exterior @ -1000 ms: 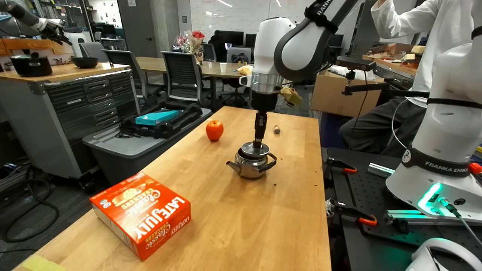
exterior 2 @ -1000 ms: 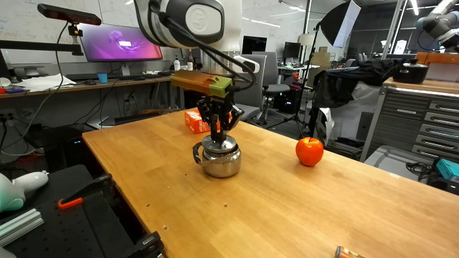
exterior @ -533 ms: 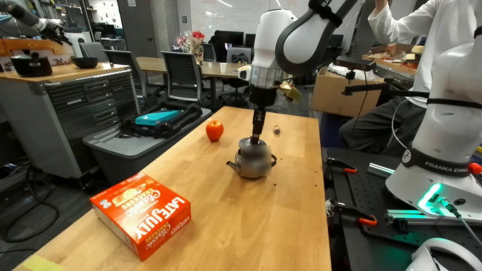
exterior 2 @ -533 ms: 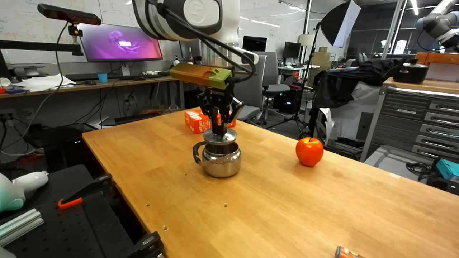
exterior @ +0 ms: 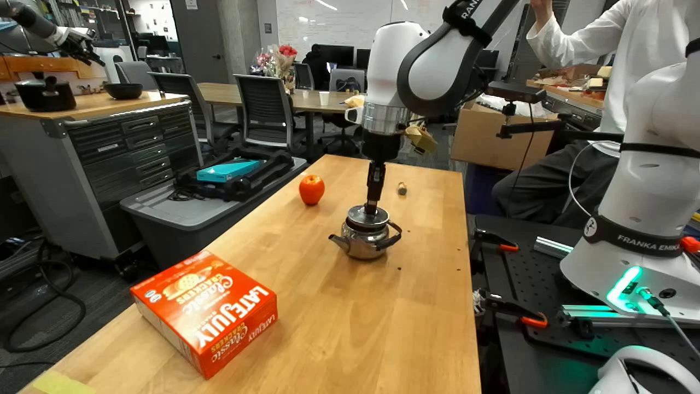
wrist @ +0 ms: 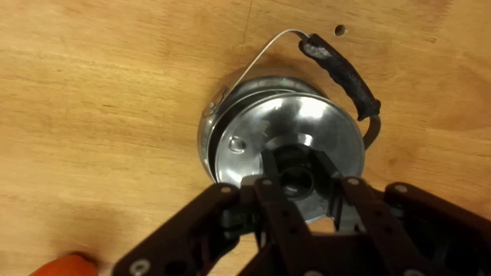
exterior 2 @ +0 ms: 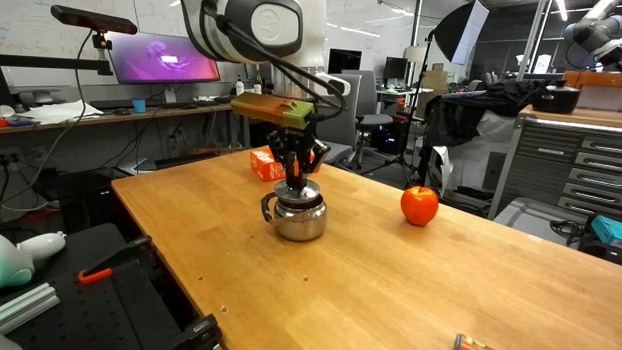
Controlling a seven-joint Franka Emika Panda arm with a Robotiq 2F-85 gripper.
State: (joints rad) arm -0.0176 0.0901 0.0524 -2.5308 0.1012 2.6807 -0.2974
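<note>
Because the black two-fingered gripper (exterior 2: 296,183) has its jaws pinched narrow on a stubby black knob (wrist: 294,165), the round, shiny metal lid (wrist: 291,122) beneath it is held fast. A moment ago that lid stood higher over the pot; now it has dipped back, close over the mouth of a small, round-bellied steel teapot (exterior: 365,244). To my eye that leaves the pot nearly covered but the lid not seated: in the wrist view a dark crescent of the mouth shows along one side, so the lid is off centre. Whether its rim touches the pot I can't fairly tell from where I stand.

The teapot stands upright on the pale wooden tabletop (exterior 2: 369,287), somewhat nearer the edge by the white robot base (exterior: 629,257) than the opposite edge. Its black-sleeved metal handle (wrist: 341,74) is tipped down just beside the lid and is the nearest obstacle; the short metal spout (exterior: 340,242) points the other way.

Farther out, along the edge away from the base, sit a glossy red-orange apple (exterior 2: 419,205) and, near a corner, a red cardboard cracker box (exterior: 205,306), both well apart from the pot. In an exterior view a small, dull-ended cylinder (exterior: 402,189) lies near the end edge farthest from the box.
</note>
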